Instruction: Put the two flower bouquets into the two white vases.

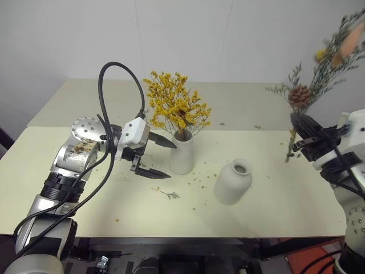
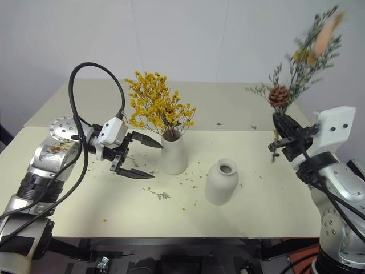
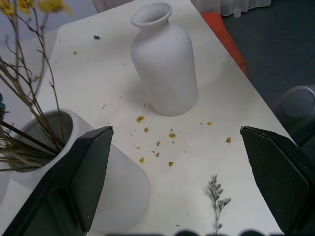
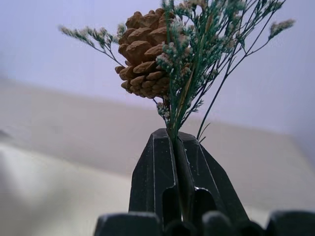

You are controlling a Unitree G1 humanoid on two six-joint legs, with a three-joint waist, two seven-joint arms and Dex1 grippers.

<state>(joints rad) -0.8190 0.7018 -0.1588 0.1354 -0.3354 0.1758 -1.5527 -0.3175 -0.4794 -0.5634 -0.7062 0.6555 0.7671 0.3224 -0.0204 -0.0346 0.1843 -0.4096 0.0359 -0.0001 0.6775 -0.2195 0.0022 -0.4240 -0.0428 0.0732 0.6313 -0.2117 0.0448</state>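
The bushy yellow bouquet stands in the taller white vase near the table's middle. Just left of that vase my left gripper is open and empty, its fingers spread beside the vase wall. The shorter rounded vase with a narrow neck stands empty to the right. At the right edge my right gripper is shut on the stems of the thin green bouquet with a pinecone, held upright above the table, right of the shorter vase.
The cream table carries yellow petal crumbs around the vases and a loose twig in front of the taller one. An orange object lies on the floor beyond the table's edge.
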